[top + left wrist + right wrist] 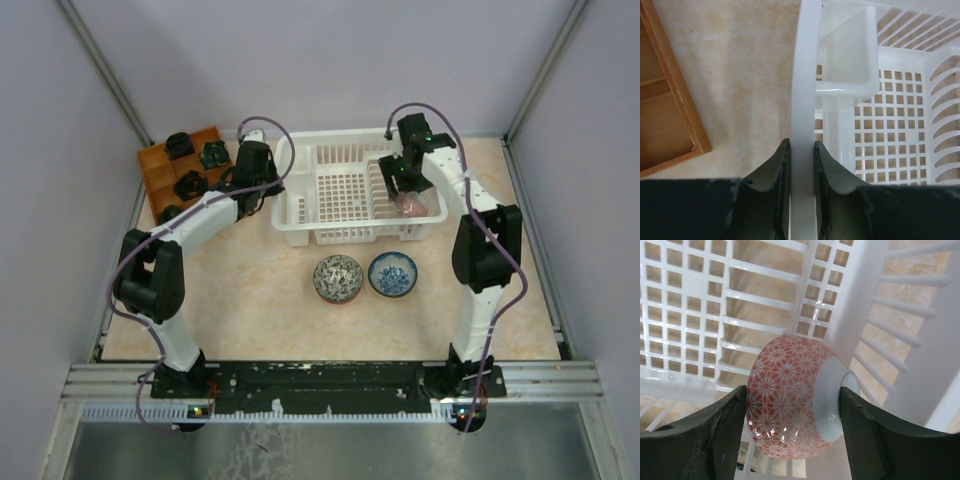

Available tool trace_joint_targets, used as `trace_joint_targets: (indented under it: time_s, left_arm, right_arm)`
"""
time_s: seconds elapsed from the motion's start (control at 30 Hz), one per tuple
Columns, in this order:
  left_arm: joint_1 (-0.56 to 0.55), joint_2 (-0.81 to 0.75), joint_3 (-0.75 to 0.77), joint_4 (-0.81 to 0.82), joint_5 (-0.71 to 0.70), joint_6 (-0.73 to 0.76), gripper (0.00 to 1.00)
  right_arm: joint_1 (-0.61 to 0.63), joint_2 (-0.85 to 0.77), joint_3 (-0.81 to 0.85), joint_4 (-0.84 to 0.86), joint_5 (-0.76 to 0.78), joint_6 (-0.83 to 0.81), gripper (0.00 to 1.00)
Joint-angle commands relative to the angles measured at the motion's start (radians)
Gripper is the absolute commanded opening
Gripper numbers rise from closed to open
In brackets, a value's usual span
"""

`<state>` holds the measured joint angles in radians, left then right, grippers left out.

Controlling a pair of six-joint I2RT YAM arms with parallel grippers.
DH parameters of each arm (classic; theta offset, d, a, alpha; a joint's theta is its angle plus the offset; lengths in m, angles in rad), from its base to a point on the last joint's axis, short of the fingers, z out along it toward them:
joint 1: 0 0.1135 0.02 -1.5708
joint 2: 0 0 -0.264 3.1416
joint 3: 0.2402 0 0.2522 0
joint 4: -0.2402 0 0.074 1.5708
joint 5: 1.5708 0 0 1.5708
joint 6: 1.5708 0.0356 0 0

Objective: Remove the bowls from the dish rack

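While the left gripper clamps the dish rack, its jaws are pressed on either side of the white rim. The corner compartment lies just beyond them on the basket side. The edge of the orange-brown compartment tray sits off to their other side, apart from the rack.

The right gripper reaches down inside the far-right part of the rack. Its jaws pinch the red-and-white floral bowl, which lies on its side between them. One finger is against the white foot and the other against the patterned wall. Slotted sides and grid floor close in behind and around it, and I cannot tell whether it touches the floor.

The bowl looks like glazed ceramic, so I judge it stiff, fairly light, slick and liable to chip. The glazed curve gives little purchase, so a hold across the foot and wall seems sound only if the bowl comes up slowly and clear of the dividers. The plastic rack is probably light enough to shift, which would explain pinning its rim.

Well away from both pairs of jaws, toward the arm bases, a grey-and-white patterned bowl and a blue-speckled bowl stand upright just beside each other. They rest on the beige marbled table, with bare space around them. Pale walls enclose the table on three sides.
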<state>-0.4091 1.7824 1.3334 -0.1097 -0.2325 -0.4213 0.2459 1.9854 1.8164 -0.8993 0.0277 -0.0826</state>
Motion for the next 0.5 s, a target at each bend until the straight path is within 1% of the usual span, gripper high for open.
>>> trace_joint_targets:
  time_s: [0.0, 0.13, 0.2, 0.33, 0.4, 0.47]
  left_arm:
    - [0.010, 0.020, 0.021, -0.051, -0.021, 0.029, 0.00]
    - [0.012, 0.020, 0.021, -0.049, -0.015, 0.026, 0.00]
    - [0.011, 0.020, 0.021, -0.048, -0.014, 0.025, 0.00]
    - [0.011, 0.020, 0.021, -0.047, -0.013, 0.024, 0.00]
    - [0.012, 0.019, 0.021, -0.046, -0.014, 0.023, 0.00]
    - [0.011, 0.019, 0.021, -0.048, -0.013, 0.022, 0.00]
  right_arm:
    - [-0.002, -0.044, -0.029, 0.049, 0.034, 0.021, 0.44]
    - [0.000, -0.052, -0.071, 0.063, 0.069, 0.026, 0.48]
    - [0.003, -0.051, -0.088, 0.066, 0.107, 0.029, 0.53]
    - [0.018, -0.030, -0.096, 0.052, 0.159, 0.024, 0.61]
    - [0.032, -0.015, -0.091, 0.035, 0.191, 0.018, 0.68]
    - [0.046, -0.009, -0.090, 0.030, 0.232, 0.013, 0.70]
